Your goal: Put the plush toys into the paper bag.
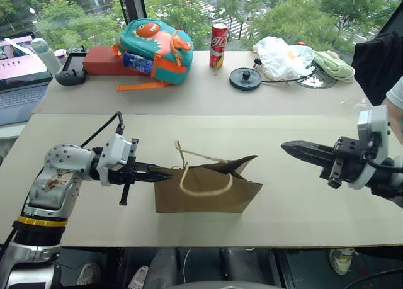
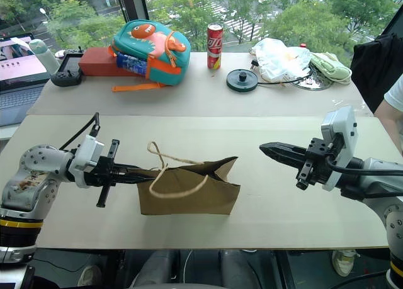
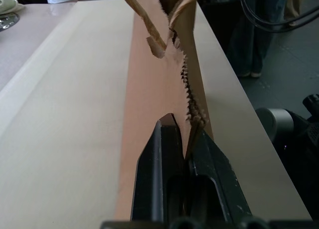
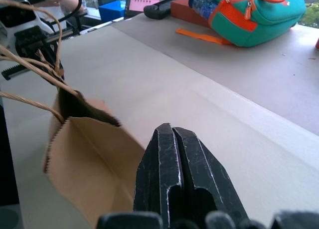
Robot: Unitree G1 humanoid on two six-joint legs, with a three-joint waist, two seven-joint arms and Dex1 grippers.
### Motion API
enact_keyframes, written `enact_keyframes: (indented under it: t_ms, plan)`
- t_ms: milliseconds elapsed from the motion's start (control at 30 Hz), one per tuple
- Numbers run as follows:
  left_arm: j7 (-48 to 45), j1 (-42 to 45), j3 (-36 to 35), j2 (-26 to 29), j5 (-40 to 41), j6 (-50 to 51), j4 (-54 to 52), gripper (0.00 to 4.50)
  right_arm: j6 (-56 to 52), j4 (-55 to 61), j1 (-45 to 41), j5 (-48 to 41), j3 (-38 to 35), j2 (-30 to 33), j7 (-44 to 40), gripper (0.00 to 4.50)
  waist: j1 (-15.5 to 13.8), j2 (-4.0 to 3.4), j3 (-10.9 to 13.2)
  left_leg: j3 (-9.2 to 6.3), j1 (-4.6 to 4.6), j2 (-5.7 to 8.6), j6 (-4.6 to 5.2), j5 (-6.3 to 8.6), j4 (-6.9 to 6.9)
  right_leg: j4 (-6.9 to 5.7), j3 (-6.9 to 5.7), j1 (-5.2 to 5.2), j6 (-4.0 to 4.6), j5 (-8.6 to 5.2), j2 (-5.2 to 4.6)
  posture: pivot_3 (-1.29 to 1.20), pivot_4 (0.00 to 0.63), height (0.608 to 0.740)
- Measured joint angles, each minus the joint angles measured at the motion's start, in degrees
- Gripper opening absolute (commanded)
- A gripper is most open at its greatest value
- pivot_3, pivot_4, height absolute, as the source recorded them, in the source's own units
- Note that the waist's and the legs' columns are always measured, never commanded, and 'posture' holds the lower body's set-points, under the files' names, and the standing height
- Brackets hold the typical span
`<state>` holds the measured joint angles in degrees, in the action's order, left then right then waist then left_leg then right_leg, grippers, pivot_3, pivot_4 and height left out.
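The brown paper bag [image 1: 208, 191] stands on the front table, its cord handles [image 1: 203, 175] looped on top and its mouth upwards. My left gripper [image 1: 165, 174] is shut on the bag's left edge; in the left wrist view the serrated paper rim [image 3: 188, 97] runs between the black fingers [image 3: 159, 154]. My right gripper [image 1: 286, 147] hovers shut and empty to the right of the bag, apart from it, pointing towards it [image 4: 172, 131]. The plush toys are out of view.
On the back table stand a teal-and-orange backpack [image 1: 154, 50], a red box [image 1: 101, 59], a red can [image 1: 218, 45], a black disc [image 1: 245, 78], a white plastic bag [image 1: 283, 56] and a pale green cloth [image 1: 334, 65]. A laptop [image 1: 19, 68] sits far left. A person's sleeve [image 1: 395, 92] shows at the right edge.
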<state>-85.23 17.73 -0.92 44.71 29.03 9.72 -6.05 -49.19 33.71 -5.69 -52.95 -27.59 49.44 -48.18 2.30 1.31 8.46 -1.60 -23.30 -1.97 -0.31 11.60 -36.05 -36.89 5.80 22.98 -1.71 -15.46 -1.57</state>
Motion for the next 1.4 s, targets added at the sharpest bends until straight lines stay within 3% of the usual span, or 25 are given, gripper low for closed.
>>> enact_keyframes:
  t_ms: [67,267,700,1400]
  plan:
    - [0.3,0.0,0.3,0.0,-0.8,-0.9,0.8,0.48,0.0,0.0,-0.1,-0.1,0.3,0.3,0.1,0.0,0.0,0.0,0.0,0.0,0.0,0.0,0.0,0.0,-0.01,0.0,0.0,-0.01,-0.01,0.0,0.0,0.0,0.15,0.739]
    - [1.5,-0.3,0.9,0.5,-0.3,2.7,-0.1,2.39,0.1,0.0,-0.3,-0.1,2.1,0.8,0.4,0.0,0.0,0.0,0.0,-0.01,0.0,0.0,0.0,0.0,-0.01,-0.02,0.0,0.0,-0.01,-0.01,0.0,0.0,0.15,0.739]
    - [0.9,6.6,-4.4,12.5,12.3,26.8,-3.4,2.39,4.1,-1.7,0.6,5.4,5.3,3.6,-2.5,0.0,0.1,0.0,0.0,0.0,0.02,-0.01,0.0,0.0,-0.01,-0.07,-0.01,0.03,-0.24,-0.15,0.02,0.0,0.15,0.739]
    - [4.6,4.4,-9.4,13.9,15.2,32.3,-3.2,2.39,7.4,-1.5,0.7,6.5,5.7,4.4,-7.3,0.0,0.0,0.0,0.0,0.02,0.02,-0.03,0.0,0.0,-0.02,-0.09,0.0,0.04,-0.23,-0.15,0.02,0.0,0.15,0.739]
